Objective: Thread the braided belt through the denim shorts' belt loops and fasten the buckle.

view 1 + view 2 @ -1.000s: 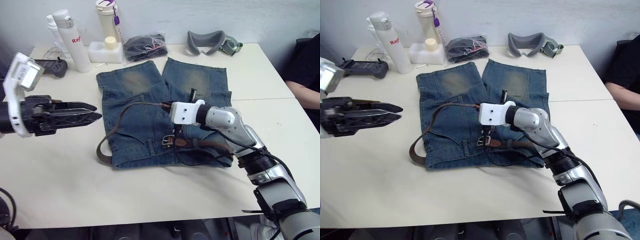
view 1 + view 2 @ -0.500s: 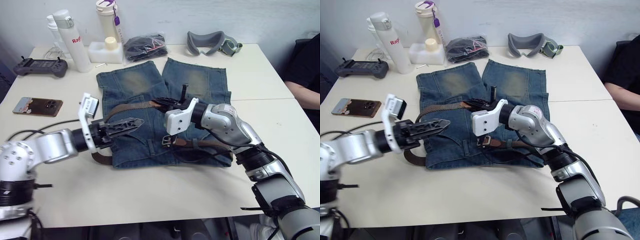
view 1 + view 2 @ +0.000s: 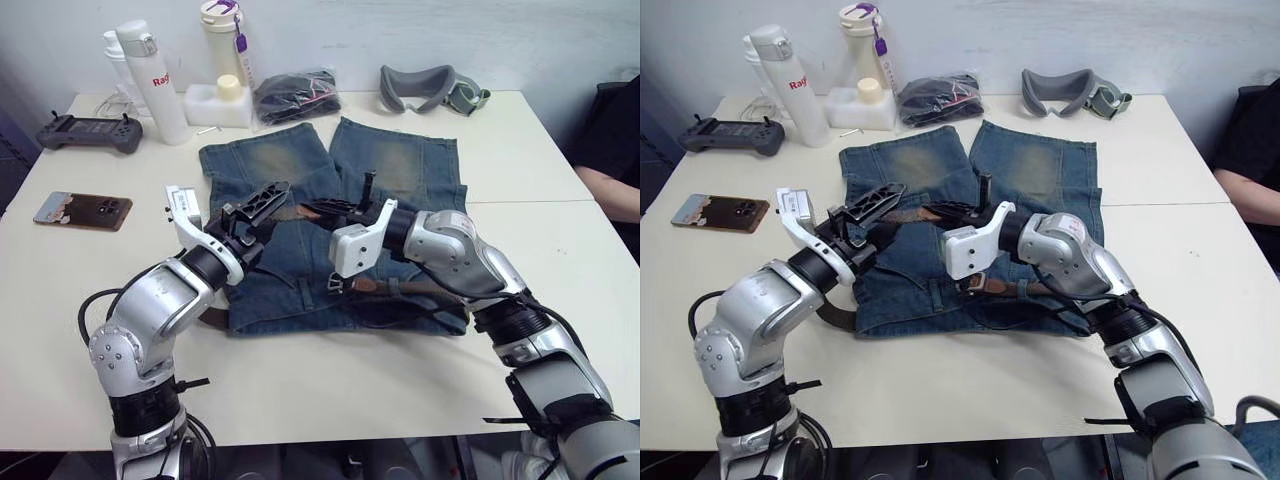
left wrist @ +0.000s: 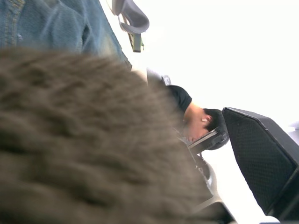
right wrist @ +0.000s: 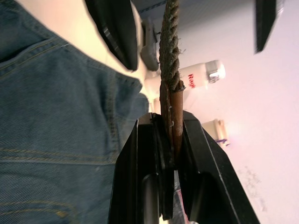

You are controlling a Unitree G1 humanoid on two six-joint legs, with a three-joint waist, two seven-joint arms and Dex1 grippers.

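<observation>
While right hand [image 5: 170, 154] pinches braided belt [image 5: 169, 51] tip, left hand [image 3: 255, 205] spread at strap.

Even, bright overhead light w/ soft shadows; left wrist view blurred close-up, background blown out.

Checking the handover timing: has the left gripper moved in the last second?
Yes. The left gripper has swung in from beside the shorts to over them, against the belt near the right gripper.

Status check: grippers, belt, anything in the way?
Right gripper shut on braided belt tip. Left gripper open beside strap. Denim shorts flat; buckle unfastened.
</observation>
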